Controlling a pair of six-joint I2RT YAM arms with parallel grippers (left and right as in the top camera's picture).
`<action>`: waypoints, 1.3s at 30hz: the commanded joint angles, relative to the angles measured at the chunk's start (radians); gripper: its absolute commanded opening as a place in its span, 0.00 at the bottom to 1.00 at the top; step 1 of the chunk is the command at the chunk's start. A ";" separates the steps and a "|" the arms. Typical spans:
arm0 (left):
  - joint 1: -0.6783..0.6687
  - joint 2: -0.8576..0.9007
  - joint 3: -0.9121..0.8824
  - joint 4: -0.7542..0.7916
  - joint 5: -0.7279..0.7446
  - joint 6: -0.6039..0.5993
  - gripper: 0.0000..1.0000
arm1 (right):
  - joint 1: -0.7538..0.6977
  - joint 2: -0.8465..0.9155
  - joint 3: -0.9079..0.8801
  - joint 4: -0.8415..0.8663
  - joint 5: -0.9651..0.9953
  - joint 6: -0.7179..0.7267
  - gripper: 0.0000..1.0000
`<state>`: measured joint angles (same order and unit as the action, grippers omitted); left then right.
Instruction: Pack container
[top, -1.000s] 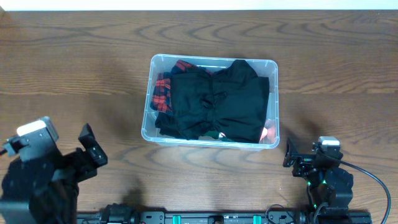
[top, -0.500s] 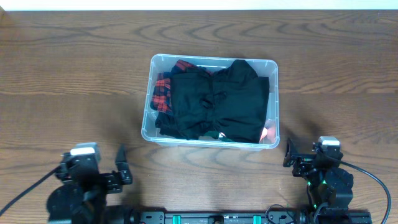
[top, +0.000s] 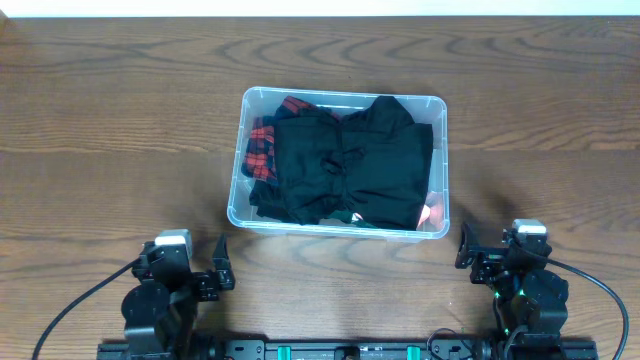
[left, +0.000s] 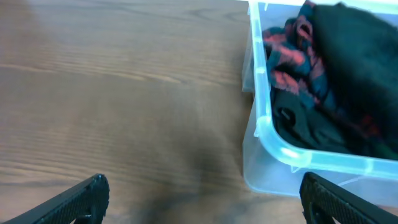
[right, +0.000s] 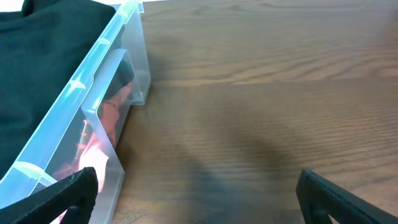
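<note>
Your left hand (left: 205, 200) and right hand (right: 194, 194) are wide open, holding nothing. The container (top: 330, 228) of clothes (top: 345, 165) sits ahead, between them.

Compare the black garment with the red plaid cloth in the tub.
The black garment is plain, while the red plaid cloth is checked red and dark. The black garment lies on top and covers most of the container. The red plaid cloth sits beneath it, showing only along the left side. Both are soft fabric packed inside the container.
</note>
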<state>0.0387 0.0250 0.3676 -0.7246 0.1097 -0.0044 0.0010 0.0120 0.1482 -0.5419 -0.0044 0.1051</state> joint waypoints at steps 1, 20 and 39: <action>-0.001 -0.023 -0.036 0.017 0.014 -0.018 0.98 | -0.009 -0.006 -0.003 0.000 -0.004 -0.006 0.99; -0.024 -0.023 -0.215 0.144 0.010 -0.018 0.98 | -0.009 -0.006 -0.003 0.000 -0.004 -0.006 0.99; -0.024 -0.022 -0.215 0.144 0.007 -0.015 0.98 | -0.009 -0.006 -0.003 0.000 -0.004 -0.005 0.99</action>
<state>0.0177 0.0101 0.1635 -0.5854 0.1093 -0.0116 0.0010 0.0120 0.1482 -0.5419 -0.0048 0.1051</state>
